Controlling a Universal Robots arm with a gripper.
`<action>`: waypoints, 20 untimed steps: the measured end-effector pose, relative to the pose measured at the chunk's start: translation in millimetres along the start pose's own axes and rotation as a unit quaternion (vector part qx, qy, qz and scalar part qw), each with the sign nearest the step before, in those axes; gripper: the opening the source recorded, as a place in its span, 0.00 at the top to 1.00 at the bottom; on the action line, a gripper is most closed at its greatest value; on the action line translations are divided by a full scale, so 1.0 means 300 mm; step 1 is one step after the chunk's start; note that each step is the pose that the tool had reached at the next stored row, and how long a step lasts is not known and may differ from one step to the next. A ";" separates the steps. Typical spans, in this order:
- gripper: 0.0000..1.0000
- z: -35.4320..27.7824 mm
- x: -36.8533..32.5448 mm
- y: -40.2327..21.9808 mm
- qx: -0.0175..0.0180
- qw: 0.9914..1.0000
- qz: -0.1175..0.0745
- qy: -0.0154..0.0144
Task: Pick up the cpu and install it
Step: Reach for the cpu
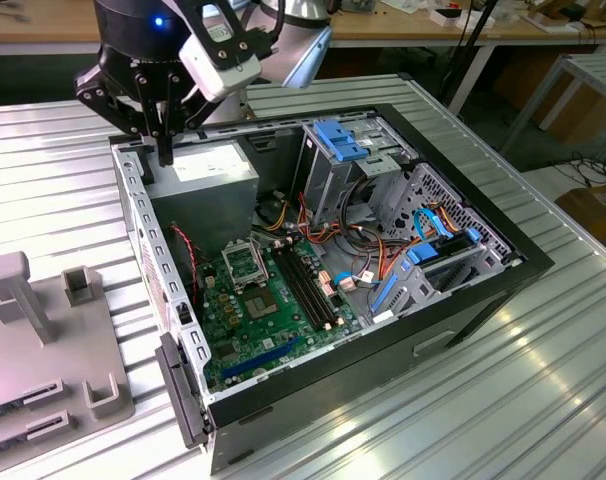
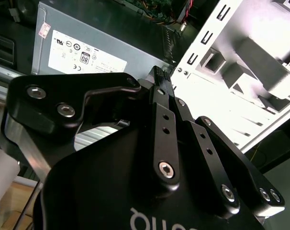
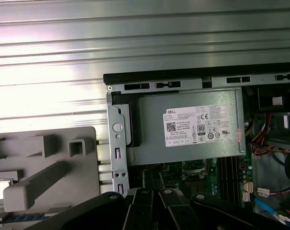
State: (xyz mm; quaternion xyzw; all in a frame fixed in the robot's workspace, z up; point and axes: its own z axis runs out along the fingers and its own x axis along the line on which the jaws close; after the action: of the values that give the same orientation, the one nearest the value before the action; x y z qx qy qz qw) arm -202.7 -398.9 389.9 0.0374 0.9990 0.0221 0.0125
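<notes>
My gripper [image 1: 166, 150] hangs over the far corner of the open computer case [image 1: 483, 290] on the exterior view's left, just above the edge of the grey power supply [image 1: 208, 185]. Its black fingers [image 2: 158, 79] meet at the tips, shut with nothing between them. In the first wrist view a small pale square with a darker rim, which looks like the cpu [image 3: 0, 189], lies in a recess of the grey fixture tray [image 3: 44, 158], off to the side of the gripper [image 3: 154, 181]. The silver-framed socket [image 1: 245, 264] lies on the green motherboard in front of the power supply.
The grey fixture tray [image 1: 43, 340] with upright posts stands beside the case on the ribbed metal table [image 1: 503, 400]. Inside the case are black memory slots [image 1: 308, 285], loose cables and blue-clipped drive bays [image 1: 348, 140]. Wooden benches run behind the table.
</notes>
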 end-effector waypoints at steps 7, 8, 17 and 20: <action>0.89 0.000 0.015 -0.001 0.000 1.000 0.000 0.000; 0.89 0.000 0.017 -0.001 0.000 1.000 0.000 0.000; 0.89 0.000 0.036 -0.003 0.000 1.000 0.000 0.000; 0.89 0.000 0.041 -0.003 0.000 1.000 0.000 0.000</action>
State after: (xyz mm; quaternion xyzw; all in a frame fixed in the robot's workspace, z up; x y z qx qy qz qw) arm -215.2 -398.8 389.5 0.0374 0.9990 0.0221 0.0125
